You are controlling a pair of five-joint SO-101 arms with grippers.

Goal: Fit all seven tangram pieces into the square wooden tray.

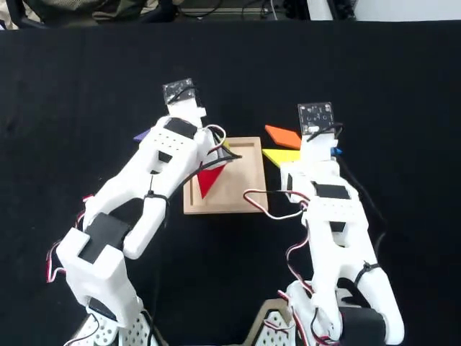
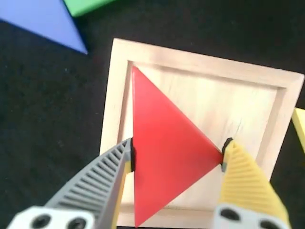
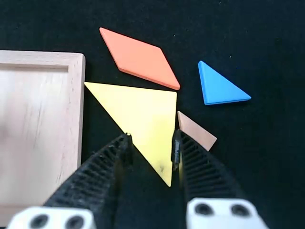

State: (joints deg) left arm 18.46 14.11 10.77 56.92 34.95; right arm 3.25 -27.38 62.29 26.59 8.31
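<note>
1. Your left gripper [image 2: 177,153] is clamped on the red triangle [image 2: 162,162]. The grey finger presses one long edge and the yellow finger presses the opposite corner.
2. The red triangle is held just above the tray [image 2: 200,59], with one long edge along an inner wall and one point at a tray corner. In the high view it is over the part of the tray [image 1: 241,140] nearest your left arm, partly covered by that arm.
3. Your right gripper [image 3: 151,140] is part open over the yellow triangle [image 3: 143,114], near its narrow end, with one finger at each edge.
4. The yellow triangle lies flat on the black table [image 3: 267,38], outside the tray, with one corner just beside the tray's rim [image 3: 78,95].
5. Around the yellow triangle:
   - The orange parallelogram [image 3: 140,57] lies just beyond its far edge.
   - The tan triangle [image 3: 196,130] sits right against its side.
   - The blue triangle [image 3: 219,86] is a little further out.
6. Near your left arm, a violet triangle [image 2: 43,19] and a green piece [image 2: 88,5] lie on the table outside the tray, close to one of its corners.
</note>
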